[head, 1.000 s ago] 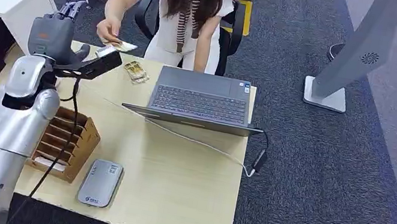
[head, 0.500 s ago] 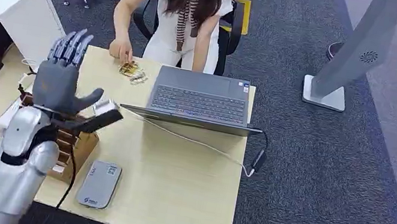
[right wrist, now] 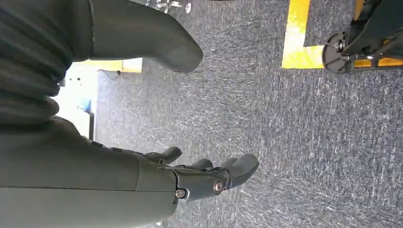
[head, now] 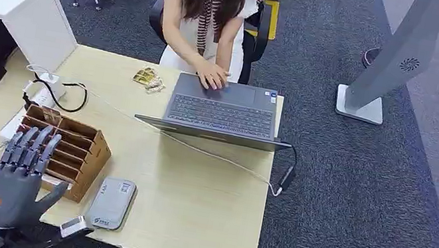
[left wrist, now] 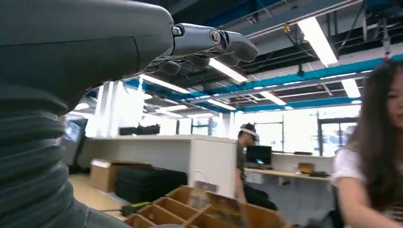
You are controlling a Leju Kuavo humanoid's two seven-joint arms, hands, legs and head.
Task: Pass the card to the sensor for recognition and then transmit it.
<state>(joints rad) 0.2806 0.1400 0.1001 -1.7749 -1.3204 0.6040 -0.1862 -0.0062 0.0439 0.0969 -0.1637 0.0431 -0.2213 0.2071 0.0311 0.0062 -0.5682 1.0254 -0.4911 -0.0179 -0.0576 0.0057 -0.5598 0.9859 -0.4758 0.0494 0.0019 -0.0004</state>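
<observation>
Cards [head: 149,79]: one small loose pile on far edge of wooden table [head: 203,202], just left of one open laptop [head: 222,107]. One grey card sensor [head: 111,203] flat near front edge, beside one wooden slotted organizer [head: 67,152]. One seated person rests one hand on laptop. Left hand [head: 18,185] upright at table's front corner, palm outward, fingers spread, empty. Right hand [right wrist: 199,178] hangs over grey carpet, fingers loosely extended, holding nothing.
</observation>
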